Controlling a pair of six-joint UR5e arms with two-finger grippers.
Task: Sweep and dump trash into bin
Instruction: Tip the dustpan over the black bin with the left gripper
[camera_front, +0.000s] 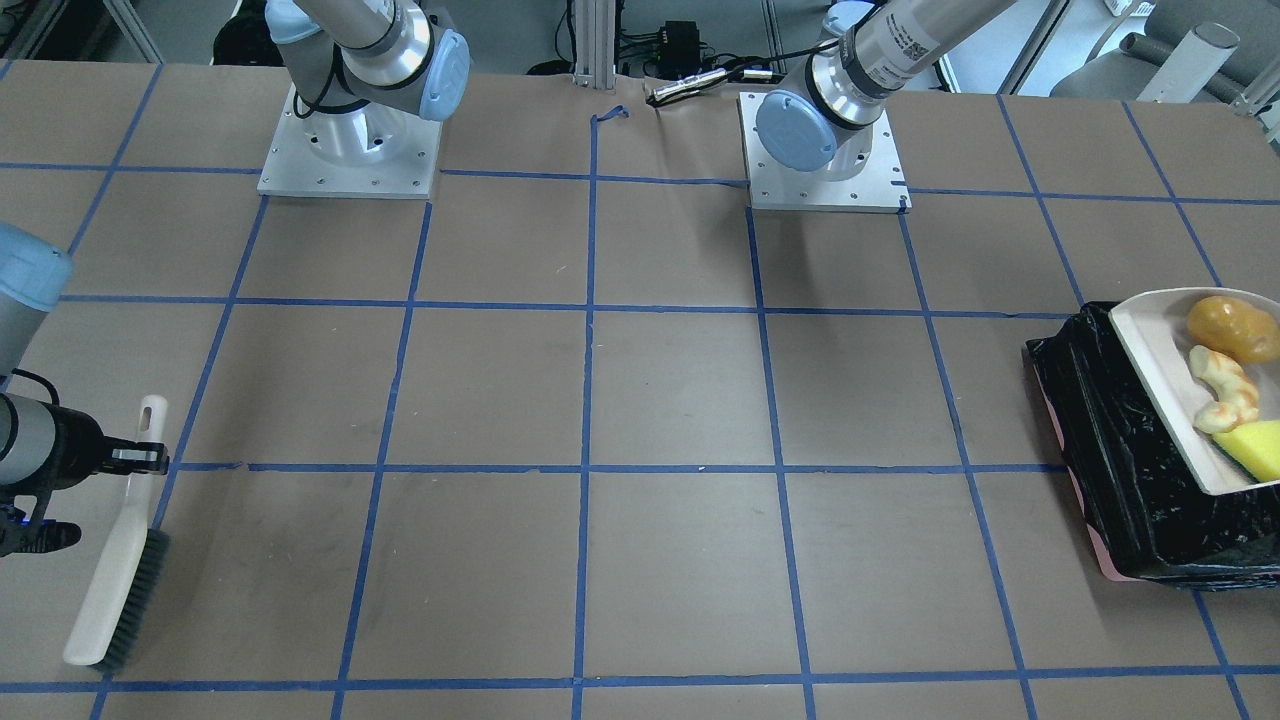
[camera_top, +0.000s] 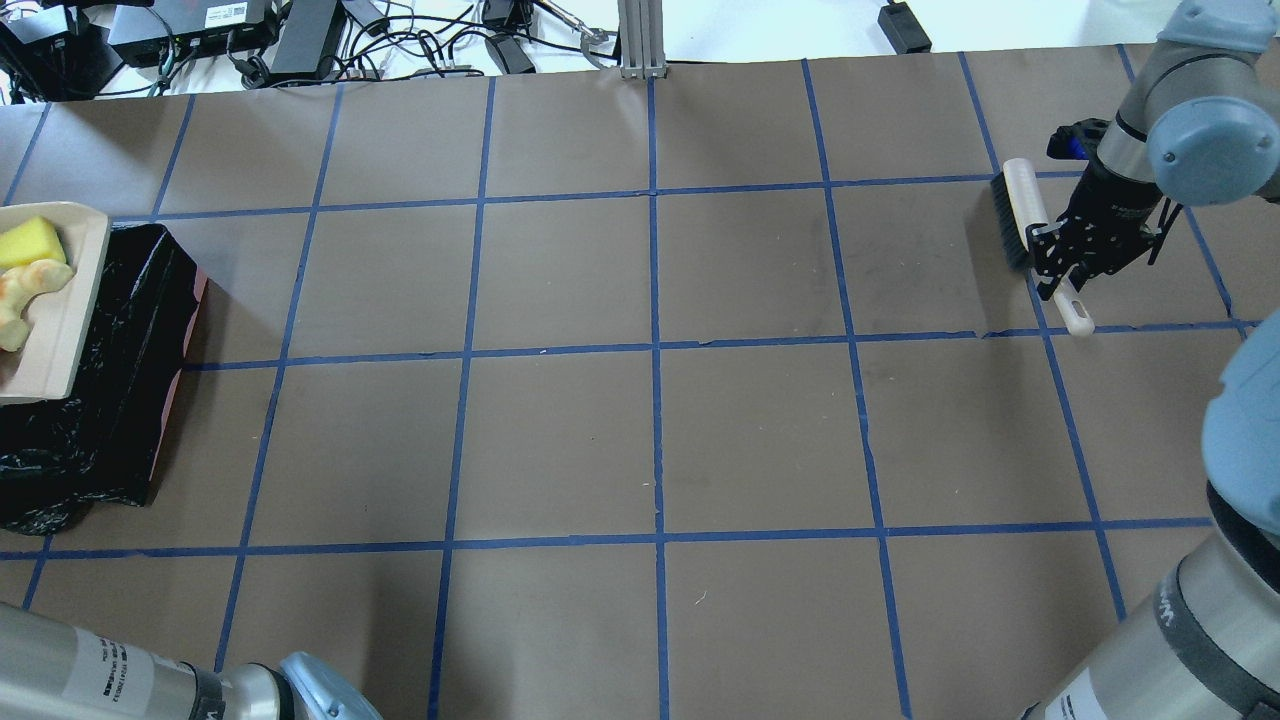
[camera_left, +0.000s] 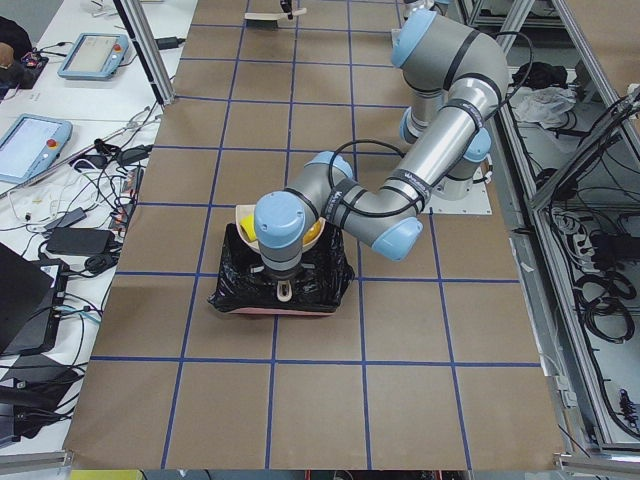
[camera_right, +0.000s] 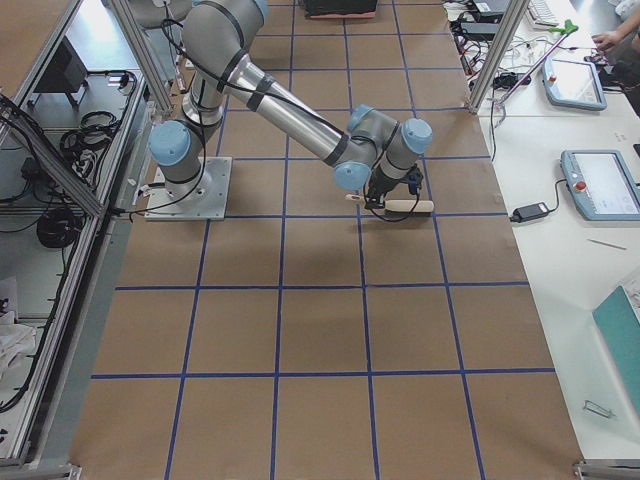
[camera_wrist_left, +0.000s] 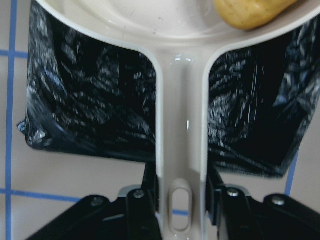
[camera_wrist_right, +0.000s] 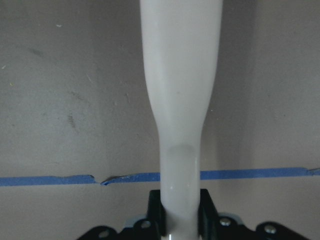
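Note:
The beige dustpan is held above the black-bag-lined bin, at the table end on my left. In the pan lie the brown-yellow potato, the curled pale peel and the yellow sponge wedge. My left gripper is shut on the dustpan handle, with the bin's bag below it. My right gripper is shut on the handle of a white brush at the opposite table end. The brush bristles sit low, near the table.
The brown paper table has a blue tape grid. The two arm bases stand at the robot side. Cables and boxes lie beyond the far edge. The bin's pinkish base edge shows.

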